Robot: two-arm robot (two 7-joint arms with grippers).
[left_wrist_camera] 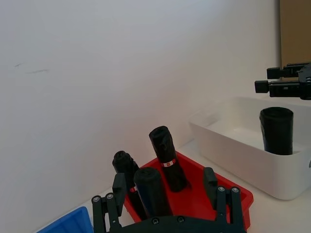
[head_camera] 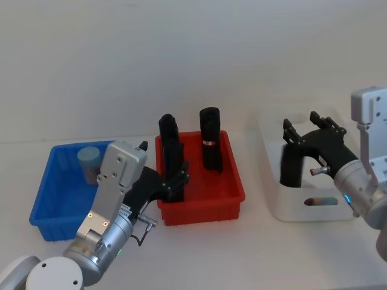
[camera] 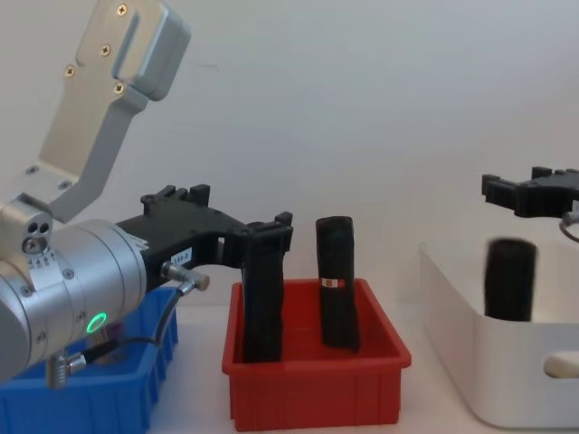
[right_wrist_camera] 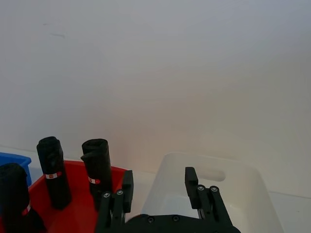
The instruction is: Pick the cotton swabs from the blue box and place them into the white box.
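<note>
The risk here is picking the wrong thing: the left gripper hangs over the red ribbed plastic bin, its fingers spread apart and empty, with the tall black cylindrical rolls just beyond their tips. The cotton swabs, a clear jar with a pale blue-green lid, stand to those fingers' left in the bright blue ribbed bin, well apart from them. Farther off, the right gripper hovers above the glossy white plastic bin, fingers parted and holding nothing. Below them a black roll already stands inside it, a mistake that could repeat.
</note>
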